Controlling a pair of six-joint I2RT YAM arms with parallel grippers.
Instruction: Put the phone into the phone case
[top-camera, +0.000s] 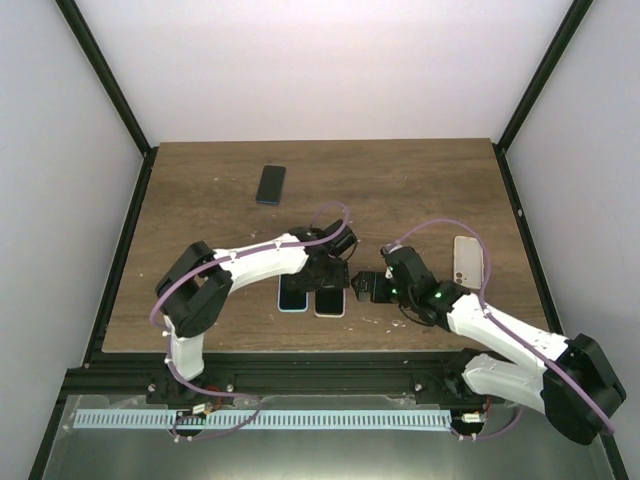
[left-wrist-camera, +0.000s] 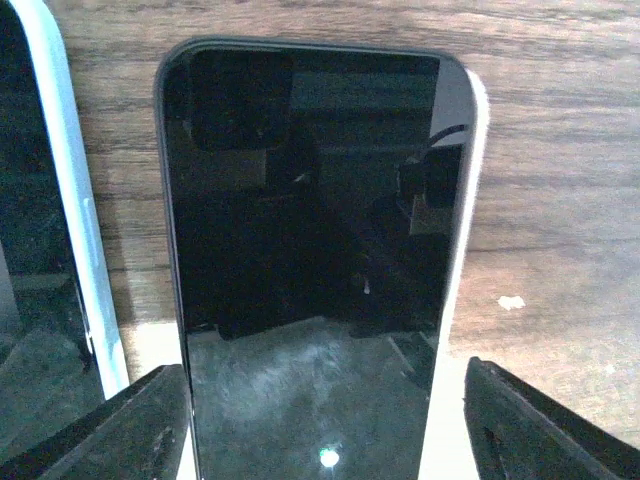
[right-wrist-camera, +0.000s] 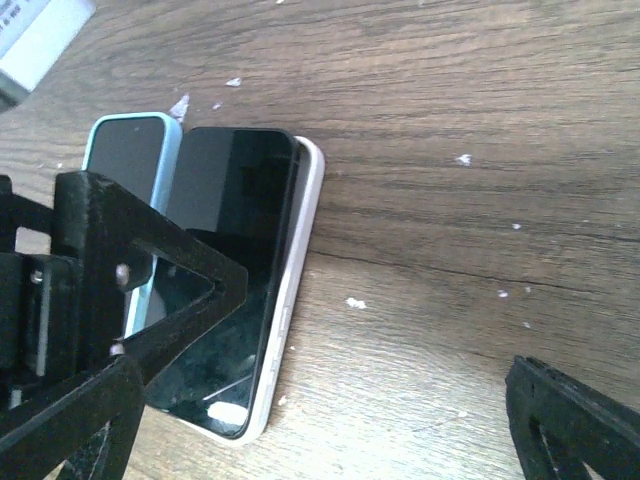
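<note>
A black-screened phone (top-camera: 330, 300) lies face up in a white case (left-wrist-camera: 462, 300) near the table's front middle. In the left wrist view the phone (left-wrist-camera: 310, 230) shows the case's rim along its right side only, so I cannot tell whether it is fully seated. My left gripper (top-camera: 325, 275) hangs just above it, open, with its fingers (left-wrist-camera: 130, 430) on either side of the phone's near end (left-wrist-camera: 322, 372). My right gripper (top-camera: 362, 288) is open and empty just right of the phone (right-wrist-camera: 240, 280).
A phone in a light-blue case (top-camera: 292, 298) lies just left of the white case, also seen in the left wrist view (left-wrist-camera: 60, 200). A dark phone (top-camera: 270, 184) lies at the back. A pale phone or case (top-camera: 468, 258) lies at the right.
</note>
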